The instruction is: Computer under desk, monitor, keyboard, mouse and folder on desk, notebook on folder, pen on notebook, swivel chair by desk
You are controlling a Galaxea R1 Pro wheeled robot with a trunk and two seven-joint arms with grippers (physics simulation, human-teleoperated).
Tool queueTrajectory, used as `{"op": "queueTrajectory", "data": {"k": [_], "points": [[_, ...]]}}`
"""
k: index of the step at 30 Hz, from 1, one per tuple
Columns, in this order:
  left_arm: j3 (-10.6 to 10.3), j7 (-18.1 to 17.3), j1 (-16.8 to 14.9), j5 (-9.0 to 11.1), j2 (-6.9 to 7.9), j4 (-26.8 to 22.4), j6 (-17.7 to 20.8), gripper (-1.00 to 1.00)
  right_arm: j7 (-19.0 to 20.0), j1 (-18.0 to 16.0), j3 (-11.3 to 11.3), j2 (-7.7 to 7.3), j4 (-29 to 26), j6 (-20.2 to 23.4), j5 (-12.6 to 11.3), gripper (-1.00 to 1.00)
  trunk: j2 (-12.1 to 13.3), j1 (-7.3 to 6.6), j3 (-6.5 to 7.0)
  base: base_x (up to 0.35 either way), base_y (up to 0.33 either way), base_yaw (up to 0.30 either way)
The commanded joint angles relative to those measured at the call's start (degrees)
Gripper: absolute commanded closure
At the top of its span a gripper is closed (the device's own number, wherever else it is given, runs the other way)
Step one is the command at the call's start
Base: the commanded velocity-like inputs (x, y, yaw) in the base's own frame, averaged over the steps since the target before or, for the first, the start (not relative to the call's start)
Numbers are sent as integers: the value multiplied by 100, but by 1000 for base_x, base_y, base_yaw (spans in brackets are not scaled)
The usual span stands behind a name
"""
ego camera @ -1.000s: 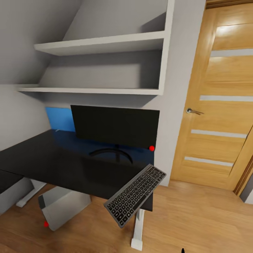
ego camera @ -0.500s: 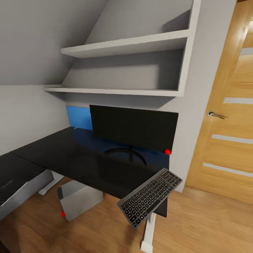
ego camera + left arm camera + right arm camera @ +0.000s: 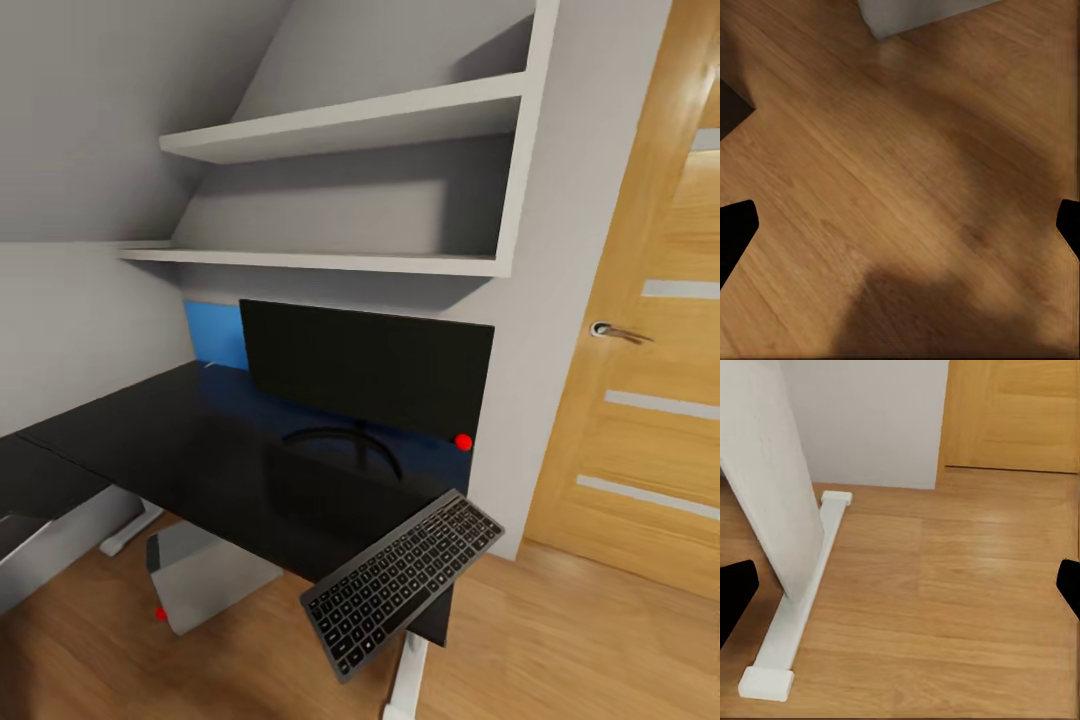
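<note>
The black desk [image 3: 190, 450] stands in the corner under sloping walls. On it, towards the back, the wide black monitor [image 3: 365, 370] stands upright on its curved stand. The dark grey keyboard [image 3: 400, 582] lies askew at the desk's front right corner and juts out past the edge. Under the desk on the wood floor sits the pale grey computer [image 3: 205, 580] with a red light. My left gripper [image 3: 900, 229] is open above bare floor. My right gripper [image 3: 900, 589] is open too, low over the floor beside the desk's white leg [image 3: 772, 495].
A blue wall panel [image 3: 213, 335] sits behind the monitor, with white shelves [image 3: 330, 262] above it. A wooden door [image 3: 650, 350] stands to the right of the desk. The leg's white foot [image 3: 795, 607] runs along the floor. Open floor lies between desk and door.
The whole head view has shifted, first one way and then slightly back, and sits a little closer to the desk. Monitor, keyboard and computer keep their places relative to the desk.
</note>
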Motion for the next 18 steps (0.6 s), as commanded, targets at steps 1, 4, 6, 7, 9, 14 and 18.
{"op": "queueTrajectory", "data": {"k": [1,4,6,7,9,14,18], "points": [[-51,51,-2,4,2,-5,-2,-100,8,-7,29,0,12,15,-49,-100,-3,0,-6,12,-268,117],[-54,35,-2,-3,2,-5,8,-100,8,-7,28,-1,12,68,-53,-100,-3,0,-6,4,-297,221],[-54,33,-2,-2,2,-5,20,-100,1,-7,30,-1,12,73,-64,-100,-3,0,-6,1,-307,257],[-55,32,-2,-1,2,-5,31,-100,-3,-7,34,-1,12,75,-66,-100,-3,0,-6,1,-309,265],[-58,32,-2,-2,2,-5,43,-100,-6,-7,40,-1,12,77,-67,-100,-3,0,-6,0,-310,269],[-62,31,-2,-4,2,-5,56,-100,-9,-7,45,-12,5,79,-62,-100,-3,0,-6,0,-312,273],[-62,31,-2,-3,2,-5,57,-100,-9,-7,42,-16,3,79,-65,-100,-3,0,-6,0,-313,275]]}}
